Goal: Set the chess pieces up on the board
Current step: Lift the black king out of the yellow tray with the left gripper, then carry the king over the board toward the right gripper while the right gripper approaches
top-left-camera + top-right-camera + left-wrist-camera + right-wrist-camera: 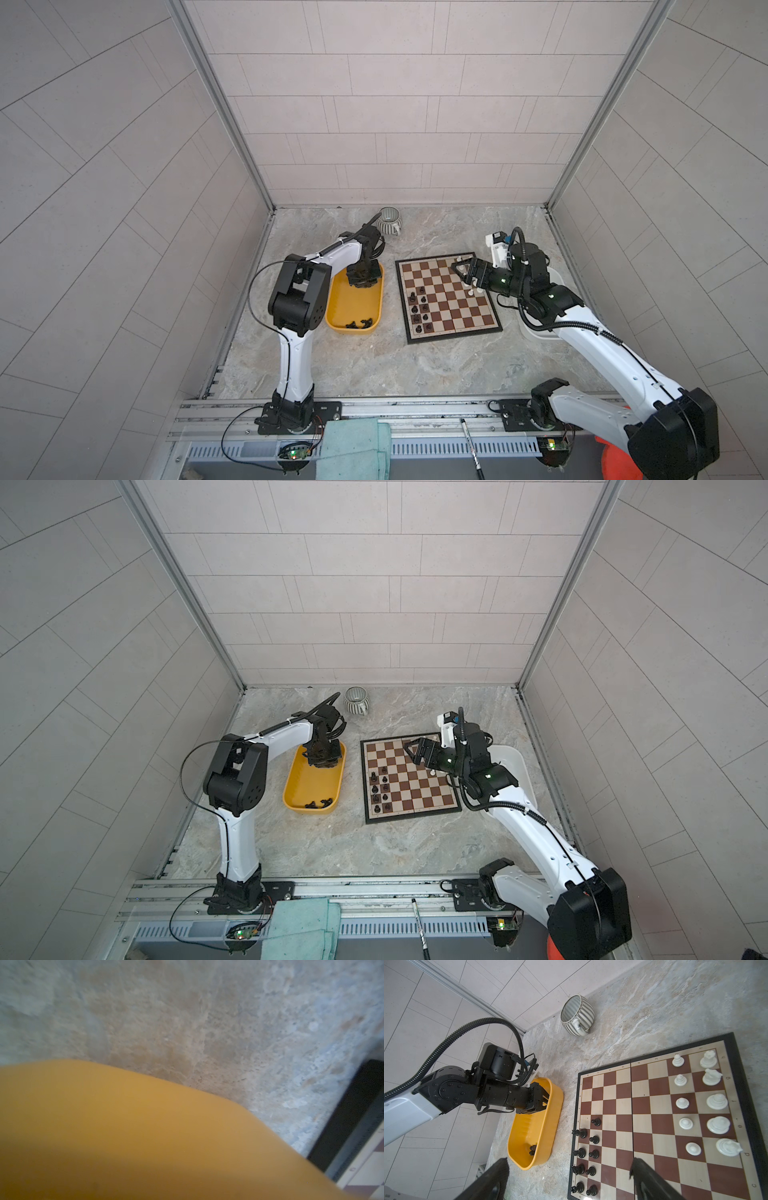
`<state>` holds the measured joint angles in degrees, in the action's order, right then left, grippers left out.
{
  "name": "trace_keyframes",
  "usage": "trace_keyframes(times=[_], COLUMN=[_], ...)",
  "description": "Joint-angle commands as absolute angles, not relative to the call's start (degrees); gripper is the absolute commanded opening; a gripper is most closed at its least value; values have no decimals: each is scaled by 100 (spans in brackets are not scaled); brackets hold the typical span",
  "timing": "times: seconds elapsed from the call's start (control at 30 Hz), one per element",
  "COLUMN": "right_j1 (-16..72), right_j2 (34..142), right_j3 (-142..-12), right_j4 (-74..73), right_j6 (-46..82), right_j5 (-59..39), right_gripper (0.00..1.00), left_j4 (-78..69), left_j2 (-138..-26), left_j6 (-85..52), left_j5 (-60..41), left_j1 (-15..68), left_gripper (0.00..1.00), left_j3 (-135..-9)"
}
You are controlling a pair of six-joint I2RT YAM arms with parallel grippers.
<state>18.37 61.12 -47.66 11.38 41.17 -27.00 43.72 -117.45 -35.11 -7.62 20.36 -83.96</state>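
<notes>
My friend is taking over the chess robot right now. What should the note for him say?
Left tool: down in the far end of the yellow tray; I cannot tell whether it grips anything.
Right tool: open and empty, above the board.
Done: nine black pieces stand in two lines on the board's side nearest the yellow tray. Ten white pieces show on the opposite side.
To do: a few spare black pieces lie in the yellow tray's near end. The white tray's contents are hidden.
</notes>
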Motion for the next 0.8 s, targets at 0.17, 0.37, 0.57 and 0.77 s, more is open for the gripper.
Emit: trace_keyframes(times=[0.17, 0.37, 0.57, 0.77], right_j1=[1898, 2007, 2091, 2133], right_j2=[6287, 6627, 6876, 6925], right_j3=[-5036, -5482, -5761, -6077], right_j4=[1005, 1170, 1238, 1700], right_j6=[4192, 4057, 4043, 3931], right_j5=[-2725, -2639, -2578, -2504], right_gripper=[93, 92, 90, 89], left_j4=[4516, 4479, 3783, 1694], left_j2=[-11225, -9967, -8914, -8345], left_j6=[-3357, -2928, -2262, -1062], left_j5=[-611, -470, -950, -2085], left_j1=[2065, 2057, 2133, 2523], left_gripper=[18, 17, 17, 16], left_j3=[-7960, -7577, -7389, -6723])
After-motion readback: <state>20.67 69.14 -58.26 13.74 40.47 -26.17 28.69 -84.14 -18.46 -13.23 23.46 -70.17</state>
